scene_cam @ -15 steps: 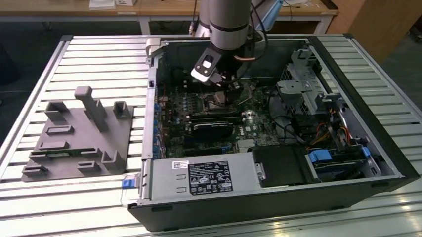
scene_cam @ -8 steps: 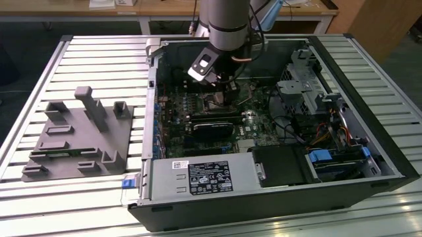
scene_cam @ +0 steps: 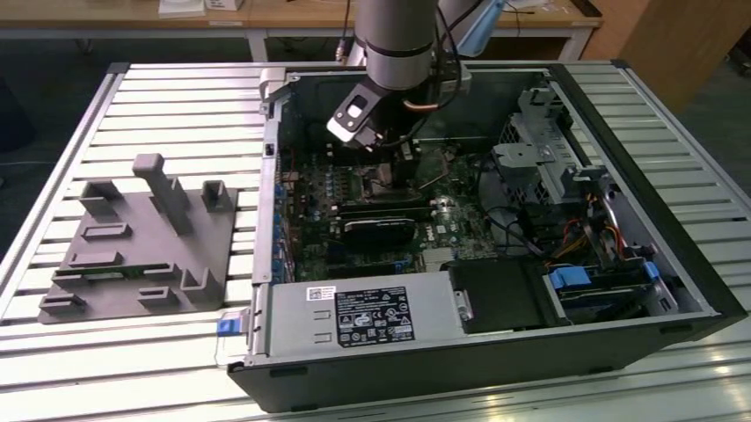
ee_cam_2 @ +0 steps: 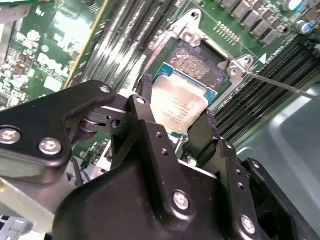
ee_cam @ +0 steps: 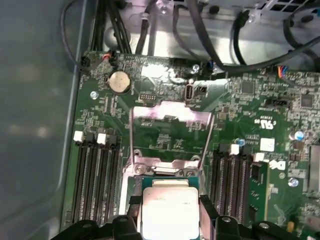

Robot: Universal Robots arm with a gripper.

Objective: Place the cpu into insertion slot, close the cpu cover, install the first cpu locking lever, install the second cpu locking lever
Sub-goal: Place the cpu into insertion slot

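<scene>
Two black fingers [ee_cam_2: 146, 95] pinch the cpu [ee_cam_2: 175, 107] over the open socket [ee_cam_2: 197, 62].
In both wrist views the gripper [ee_cam: 168, 206] is clamped on opposite edges of the silver-topped chip, which hangs partly over the socket; whether it touches the contacts I cannot tell. Beyond it the cpu cover [ee_cam: 170, 111] stands swung up on its hinge, its centre window showing green board behind. A thin metal rod [ee_cam_2: 280, 84] runs out from one socket corner. Rows of black memory slots [ee_cam: 95, 180] flank the socket on both sides, with a coin battery [ee_cam: 119, 82] farther off. In the exterior view the arm [scene_cam: 393, 35] reaches down into the open computer case [scene_cam: 470, 369], which lies on a slatted table [scene_cam: 176, 97] beside a grey fixture [scene_cam: 141, 246].
</scene>
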